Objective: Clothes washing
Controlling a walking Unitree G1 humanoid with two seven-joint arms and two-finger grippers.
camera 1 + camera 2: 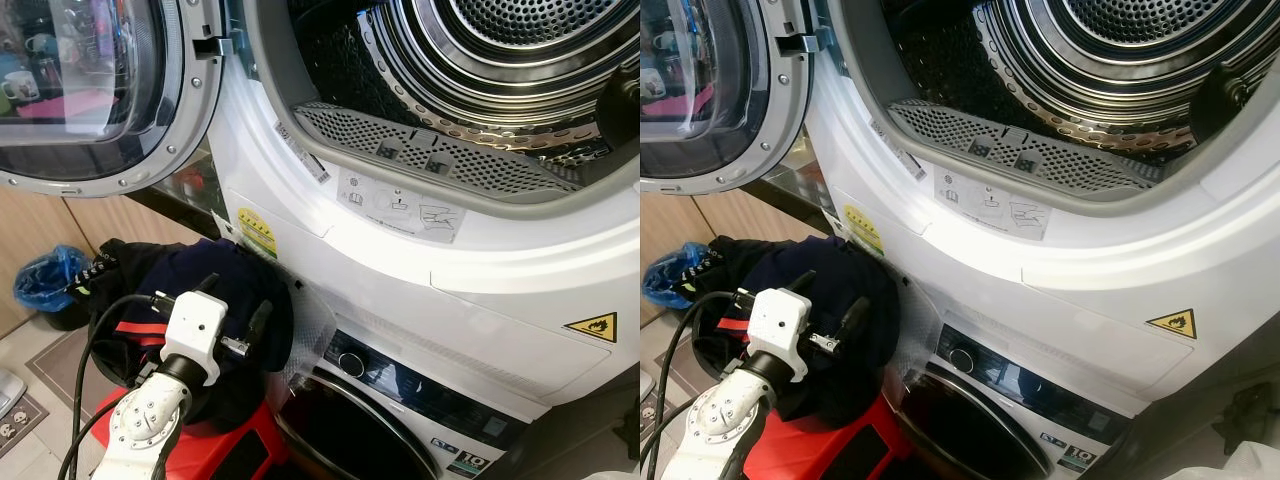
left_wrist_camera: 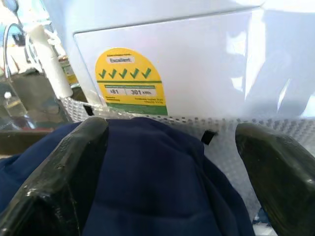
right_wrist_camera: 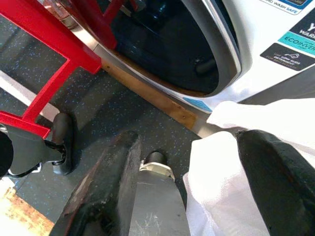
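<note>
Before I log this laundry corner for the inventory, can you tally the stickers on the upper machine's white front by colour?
Yellow round energy sticker: 1
Yellow triangular flame warning sticker: 1
White instruction sticker below the drum opening: 1
Small white printed label left of the instruction sticker: 1
Total: 4

A low red plastic stool (image 1: 225, 450) stands on the dark speckled floor (image 3: 106, 115) against the white front-loading washing machine (image 1: 420, 410); a heap of dark navy and black clothes (image 1: 200, 300) rests on the stool
</note>
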